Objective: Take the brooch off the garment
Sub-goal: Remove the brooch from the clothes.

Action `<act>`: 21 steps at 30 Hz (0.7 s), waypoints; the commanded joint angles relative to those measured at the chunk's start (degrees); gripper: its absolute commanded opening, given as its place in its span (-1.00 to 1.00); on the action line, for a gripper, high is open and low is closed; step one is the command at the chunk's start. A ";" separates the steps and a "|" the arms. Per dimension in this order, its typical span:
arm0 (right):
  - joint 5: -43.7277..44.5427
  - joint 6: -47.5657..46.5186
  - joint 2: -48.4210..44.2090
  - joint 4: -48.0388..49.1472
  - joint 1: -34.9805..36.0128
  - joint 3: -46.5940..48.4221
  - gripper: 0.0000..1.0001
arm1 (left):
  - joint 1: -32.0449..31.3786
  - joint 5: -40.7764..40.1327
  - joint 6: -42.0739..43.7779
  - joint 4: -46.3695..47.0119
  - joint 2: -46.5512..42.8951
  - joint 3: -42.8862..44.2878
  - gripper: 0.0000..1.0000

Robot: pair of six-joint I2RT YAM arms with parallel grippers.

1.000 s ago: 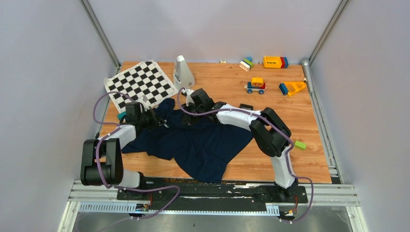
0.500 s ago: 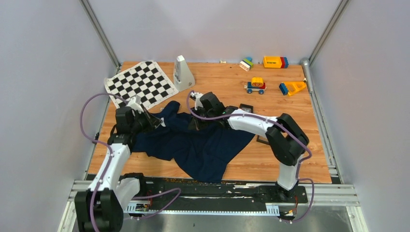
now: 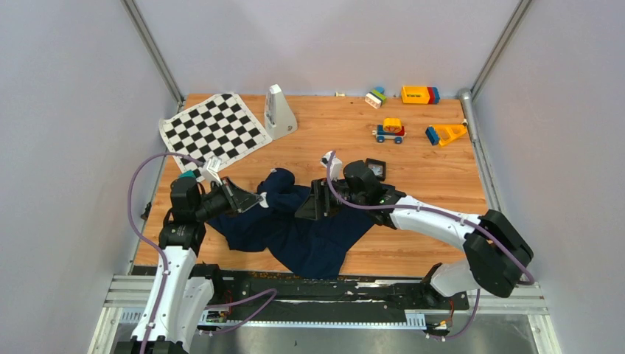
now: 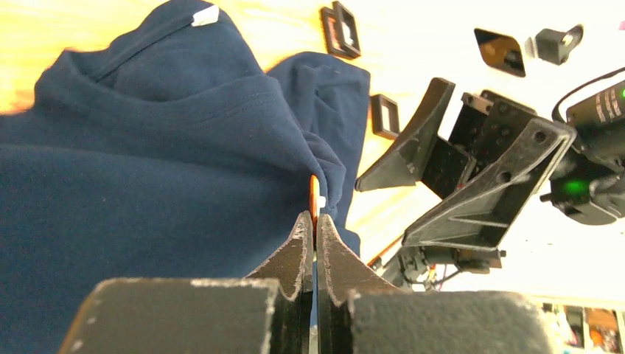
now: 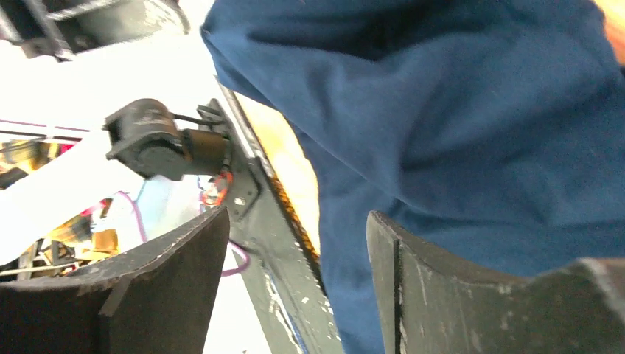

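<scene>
Garment lies long axis left-right on tabletop; left pincer pinches brooch, edge-on; right pincer spread.

No text, number or brand can be read in any of the views. The small white tag at the far edge of the garment shows no letters that I can make out. In the left wrist view, some pale marks stand on the dark housing of the right arm, at the right edge. They are too small and blurred to read.
</scene>
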 commanded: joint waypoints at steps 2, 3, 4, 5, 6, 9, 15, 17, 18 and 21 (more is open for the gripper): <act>-4.15 7.06 -5.02 14.87 0.00 -0.26 0.46 | -2.15 11.40 2.24 -2.61 0.20 6.35 -1.00; -4.27 6.91 -5.31 14.89 0.00 0.45 0.48 | -3.02 11.45 3.54 -4.14 0.33 8.65 -1.00; -4.55 6.38 -5.45 14.82 0.00 1.43 0.49 | -3.41 11.32 6.56 -7.68 0.66 10.03 -1.00; -4.89 5.72 -5.60 14.68 0.01 2.08 0.49 | -4.20 11.33 8.03 -9.31 0.83 12.38 -1.00; -5.42 4.94 -5.55 14.71 0.01 2.75 0.50 | -4.52 11.75 10.32 -11.72 1.28 13.52 -1.00; -7.98 3.47 -3.81 13.86 0.06 5.41 0.51 | -6.61 13.51 13.58 -14.72 2.21 18.21 -1.00; -16.82 9.69 -0.65 26.12 0.00 3.31 0.29 | -10.97 13.12 13.71 -12.65 2.07 19.44 -1.00; -18.44 11.45 -0.32 29.77 0.01 1.92 0.27 | -11.30 13.17 12.33 -10.59 1.19 18.47 -1.00; -19.12 12.35 -0.24 31.75 0.02 0.99 0.25 | -11.38 13.13 11.97 -10.06 0.87 17.98 -1.00; -20.43 14.86 0.53 34.88 0.08 0.22 0.13 | -11.51 12.68 10.71 -7.85 -0.83 17.32 -1.00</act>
